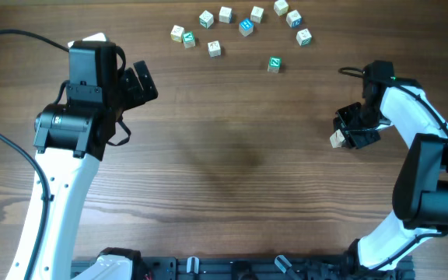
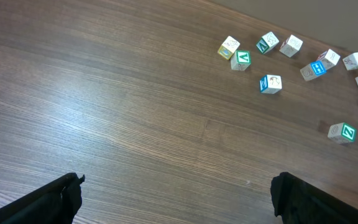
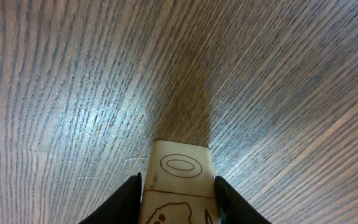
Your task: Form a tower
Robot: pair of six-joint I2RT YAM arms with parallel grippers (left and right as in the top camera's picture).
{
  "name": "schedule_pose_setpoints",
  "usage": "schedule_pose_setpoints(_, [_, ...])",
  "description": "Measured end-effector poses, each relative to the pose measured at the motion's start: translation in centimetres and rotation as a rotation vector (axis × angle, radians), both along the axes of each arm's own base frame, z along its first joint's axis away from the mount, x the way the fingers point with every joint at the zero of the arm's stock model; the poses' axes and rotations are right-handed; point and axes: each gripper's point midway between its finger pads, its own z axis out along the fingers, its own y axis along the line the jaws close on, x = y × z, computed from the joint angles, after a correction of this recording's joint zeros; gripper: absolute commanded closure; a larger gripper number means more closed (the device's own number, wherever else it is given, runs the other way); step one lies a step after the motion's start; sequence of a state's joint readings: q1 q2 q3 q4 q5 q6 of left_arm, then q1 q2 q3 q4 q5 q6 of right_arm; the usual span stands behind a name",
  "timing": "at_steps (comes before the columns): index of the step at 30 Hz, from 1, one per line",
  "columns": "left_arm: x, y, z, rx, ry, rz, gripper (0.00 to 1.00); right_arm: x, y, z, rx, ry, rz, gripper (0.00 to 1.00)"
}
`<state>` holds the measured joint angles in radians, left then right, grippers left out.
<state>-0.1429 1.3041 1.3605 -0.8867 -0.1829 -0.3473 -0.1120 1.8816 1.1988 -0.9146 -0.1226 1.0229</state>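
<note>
The pale wooden letter cube sits right between the right fingers. One black finger presses each side in a pinch, and the oval-printed cube points down at the brown wood-grain surface. The left fingers are spread wide and hold nothing. Loose small letter cubes lie scattered well ahead of them, to their right.

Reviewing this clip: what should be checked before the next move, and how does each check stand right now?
1. Right gripper fingers against both sides of the block: ok.
2. Block lifted off the table: cannot tell.
3. Left gripper open and holding nothing: ok.
4. Loose cubes well apart from both arms: ok.
5. Bare wood ahead of the held block: ok.
</note>
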Motion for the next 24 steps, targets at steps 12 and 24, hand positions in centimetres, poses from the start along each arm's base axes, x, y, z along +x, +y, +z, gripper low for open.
schedule_pose_setpoints(12, [0.0,0.0,0.0,0.0,0.0,0.0,0.0,-0.02,0.0,0.0,0.0,0.001,0.0,0.69])
schedule_pose_setpoints(24, [0.0,0.0,0.0,0.0,0.0,0.0,0.0,0.18,-0.02,0.0,-0.001,-0.01,0.022,0.15])
